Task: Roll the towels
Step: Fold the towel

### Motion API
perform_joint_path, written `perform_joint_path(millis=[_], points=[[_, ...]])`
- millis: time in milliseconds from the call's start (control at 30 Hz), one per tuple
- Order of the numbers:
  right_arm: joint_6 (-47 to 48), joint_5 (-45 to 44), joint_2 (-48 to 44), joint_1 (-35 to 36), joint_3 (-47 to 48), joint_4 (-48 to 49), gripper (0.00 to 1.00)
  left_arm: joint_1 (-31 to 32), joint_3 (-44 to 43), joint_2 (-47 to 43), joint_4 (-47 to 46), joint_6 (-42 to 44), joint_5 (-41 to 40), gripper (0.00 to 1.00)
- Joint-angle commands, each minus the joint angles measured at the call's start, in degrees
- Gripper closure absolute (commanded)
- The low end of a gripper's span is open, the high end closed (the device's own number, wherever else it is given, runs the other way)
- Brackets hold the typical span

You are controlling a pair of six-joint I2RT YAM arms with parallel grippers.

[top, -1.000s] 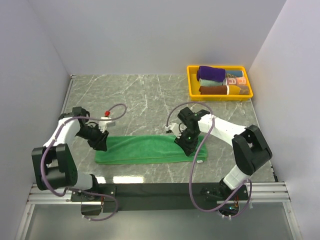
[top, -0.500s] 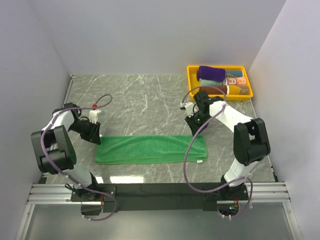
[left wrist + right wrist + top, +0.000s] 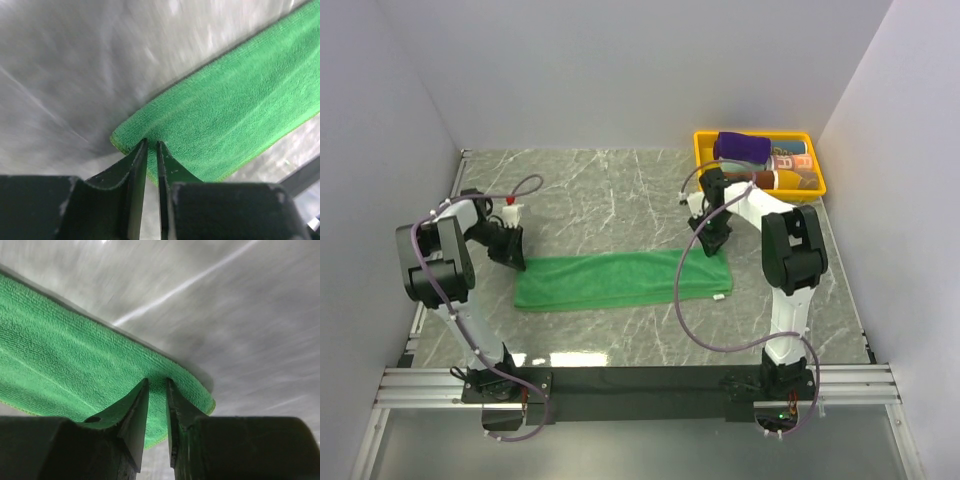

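The green towel [image 3: 620,281] lies as a long folded strip across the middle of the marble table, with its white tag [image 3: 720,297] at the near right corner. My left gripper [image 3: 510,256] is shut on the towel's far left corner; in the left wrist view the jaws [image 3: 151,141] pinch the green edge [image 3: 235,100]. My right gripper [image 3: 712,241] is shut on the far right corner; the right wrist view shows the jaws [image 3: 157,380] pinching the towel [image 3: 60,365]. The dark purple towel [image 3: 742,148] lies rolled in the yellow tray.
The yellow tray [image 3: 760,195] stands at the back right, just behind my right arm. It also holds a brown roll [image 3: 745,180] and a patterned roll [image 3: 790,160]. White walls enclose the table on the left, back and right.
Both grippers moved back to the towel's far corners and closed on them. The green towel has shifted a little toward the back of the table.
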State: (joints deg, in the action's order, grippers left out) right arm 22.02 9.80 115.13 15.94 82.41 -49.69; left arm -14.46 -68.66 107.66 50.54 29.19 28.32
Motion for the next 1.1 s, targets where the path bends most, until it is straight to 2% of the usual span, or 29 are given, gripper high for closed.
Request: perform_joint_path(millis=[0, 100, 133, 200, 300, 467, 600, 833, 1067], points=[[1.52, -1.46, 1.41, -1.53, 6.43, -1.0, 0.72, 0.13, -5.59, 2.64, -3.63, -1.77, 0.68, 0.8], [4.5, 2.22, -2.26, -1.79, 7.85, -4.52, 0.71, 0.39, -8.85, 0.2, 0.94, 2.61, 5.07, 0.75], [5.48, 3.46, -3.85, -1.97, 6.55, -5.32, 0.71, 0.48, -9.03, -2.6, 2.44, 6.72, 6.3, 0.73], [8.81, 6.44, -8.84, -1.88, 3.13, -7.51, 0.7, 1.79, -7.46, -5.78, 5.77, 12.08, 7.97, 0.71], [11.1, 7.16, -12.81, -1.97, 0.13, -10.32, 0.7, 4.25, -4.21, -11.32, 7.2, 14.4, 7.64, 0.7], [9.8, 4.53, -15.64, -1.88, -7.43, -10.78, 0.69, 3.83, 3.0, -15.46, 6.24, 11.07, 6.58, 0.69], [4.62, 2.33, -16.69, -2.41, -11.91, -9.02, 0.62, 0.14, 6.43, -17.48, 5.97, 7.99, 6.75, 0.6], [-2.24, 2.59, -13.01, -5.47, -12.54, -7.79, 0.55, -4.7, 8.89, -18.62, 6.32, 7.2, 4.12, 0.55], [-5.14, 8.56, -8.35, -8.12, -10.78, -8.76, 0.53, -5.84, 11.36, -18.27, 6.23, 6.32, 4.12, 0.51]])
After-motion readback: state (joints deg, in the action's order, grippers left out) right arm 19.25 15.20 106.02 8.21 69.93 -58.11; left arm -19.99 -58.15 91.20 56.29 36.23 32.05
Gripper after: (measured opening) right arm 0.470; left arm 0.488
